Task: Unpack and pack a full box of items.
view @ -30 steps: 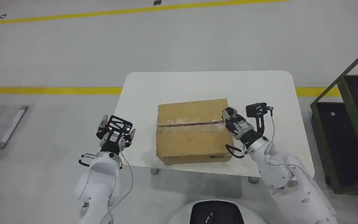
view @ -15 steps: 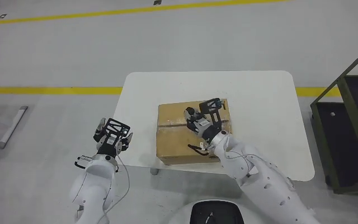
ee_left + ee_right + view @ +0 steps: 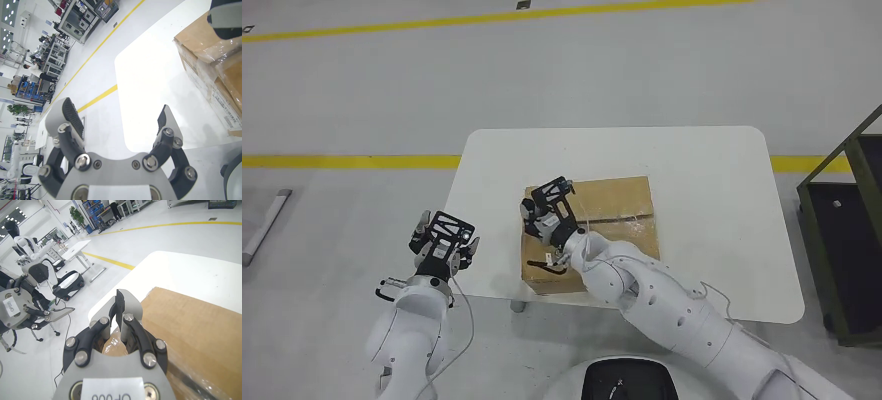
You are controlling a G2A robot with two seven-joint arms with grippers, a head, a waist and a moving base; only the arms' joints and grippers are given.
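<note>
One taped cardboard box (image 3: 622,205), contents hidden, sits mid-frame on the white table (image 3: 712,170); right gripper (image 3: 118,302), fingers pressed together, covers its left end; left gripper (image 3: 115,106), spread wide, hangs lower left, off the table's edge.

pale floor (image 3: 362,80) crossed by yellow lines (image 3: 342,161), dark metal rack (image 3: 842,250) off to one side.

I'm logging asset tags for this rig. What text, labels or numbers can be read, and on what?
White tag on the right gripper: upside down, cut off by the picture's edge, not surely readable.
Second white tag on the left gripper: a short code, sideways, too small to read.
Paper label on the cardboard box's side: barcodes and fine print, too small.
</note>
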